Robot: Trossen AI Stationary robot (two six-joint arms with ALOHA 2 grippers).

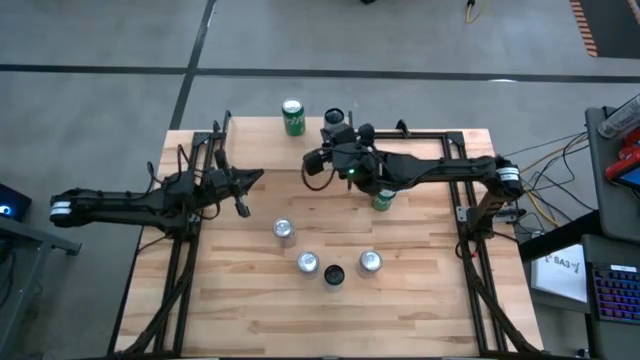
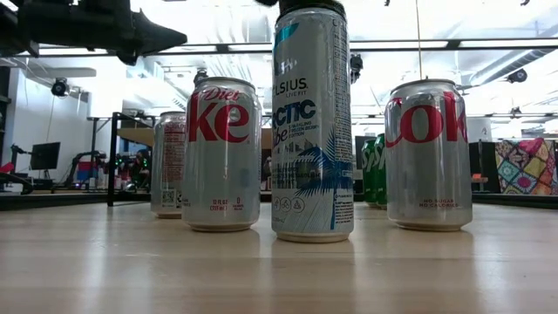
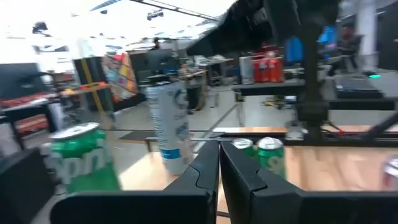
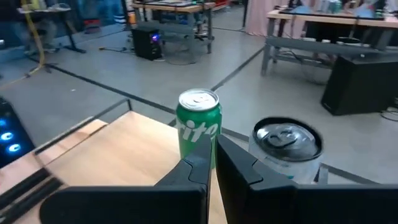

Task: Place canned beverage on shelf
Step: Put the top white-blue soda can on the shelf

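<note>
Two cans stand upright on the shelf (image 4: 118, 155) at the table's far edge: a green Sprite can (image 1: 292, 117) (image 4: 199, 124) and a pale can with a dark top (image 1: 335, 118) (image 4: 287, 146). My right gripper (image 1: 322, 160) (image 4: 213, 146) hovers shut just short of them, above the shelf's near side, holding nothing. My left gripper (image 1: 258, 178) (image 3: 219, 149) waits shut over the table's left half, pointing right. Several more cans stand on the tabletop: Diet Coke cans (image 2: 222, 157), a tall Celsius can (image 2: 312, 122) and a Coke can (image 2: 429, 155).
A green can (image 1: 382, 200) stands on the table under my right arm. The loose cans cluster in the table's middle (image 1: 334, 275). Black frame rails run along the table's left and right sides (image 1: 180, 270). Bare wood lies toward the near edge.
</note>
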